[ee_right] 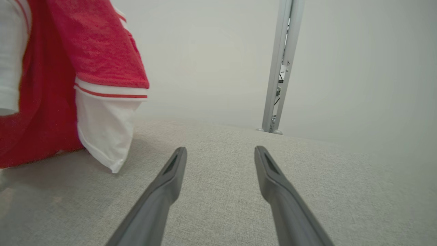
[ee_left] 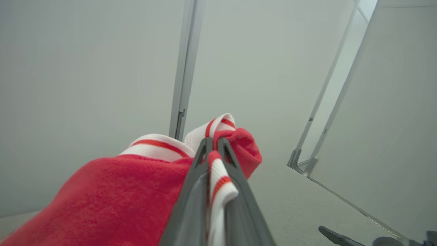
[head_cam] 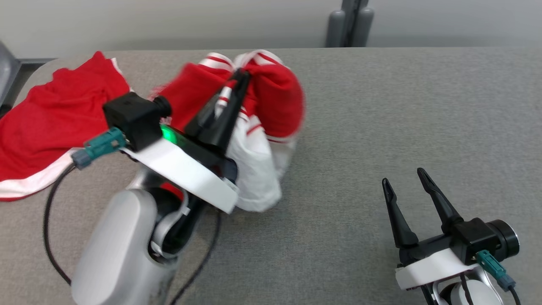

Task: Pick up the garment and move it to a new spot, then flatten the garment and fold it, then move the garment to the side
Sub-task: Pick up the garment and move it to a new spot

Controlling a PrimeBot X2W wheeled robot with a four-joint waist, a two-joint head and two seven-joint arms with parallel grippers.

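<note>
Clamping the striped edge of the garment [head_cam: 275, 97], the left end effector [head_cam: 243, 77] holds it raised, its tail hanging just clear of the counter [head_cam: 402, 106]; the right end effector [head_cam: 403, 177] stands released. Tail weight may pull the pinch loose.

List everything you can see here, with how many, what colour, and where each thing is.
table: one, grey woven-looking top, beneath everything else
garment: two, red with white bands and panels, left one lying on the table, middle one lifted in a bunch
upright post: one, grey, behind the table's far edge
wall: one, pale grey, behind the table
left gripper: one, dark fingers, shut on the middle garment's striped edge, raised above the table
right gripper: one, dark fingers, open, low at the right side of the table, apart from the garments
</note>
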